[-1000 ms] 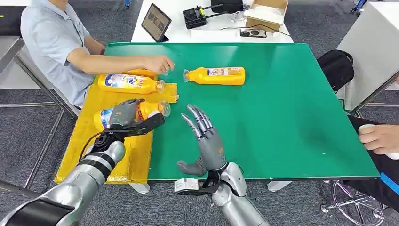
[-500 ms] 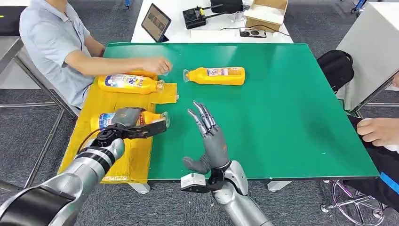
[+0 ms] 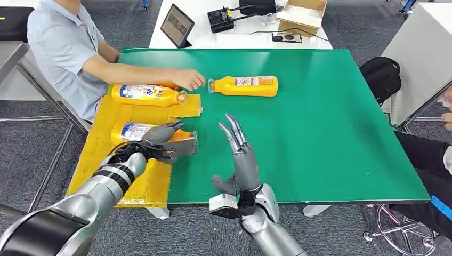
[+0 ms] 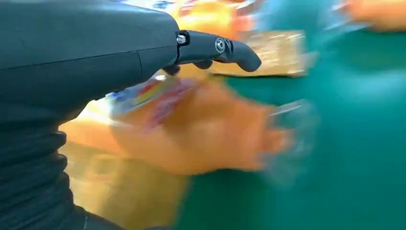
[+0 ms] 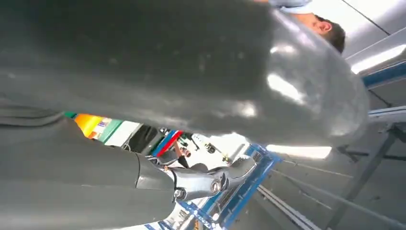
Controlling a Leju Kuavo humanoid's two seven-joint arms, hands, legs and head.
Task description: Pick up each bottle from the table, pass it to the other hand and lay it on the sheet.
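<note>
Two bottles lie on the yellow sheet (image 3: 106, 170), one (image 3: 139, 129) just under the left hand (image 3: 162, 140), which is open and holds nothing, while the right hand (image 3: 242, 157) stands open, the third bottle (image 3: 245, 85) well beyond it on the worktop (image 3: 330, 133).

Orange bottles (image 3: 246, 85) with blue-white labels, yellow sheet (image 3: 106, 160), green table (image 3: 320, 133).

Glossy plastic bottles (image 3: 245, 85) lie on a matt green table (image 3: 320, 122) and a shiny yellow sheet (image 3: 101, 144).
</note>
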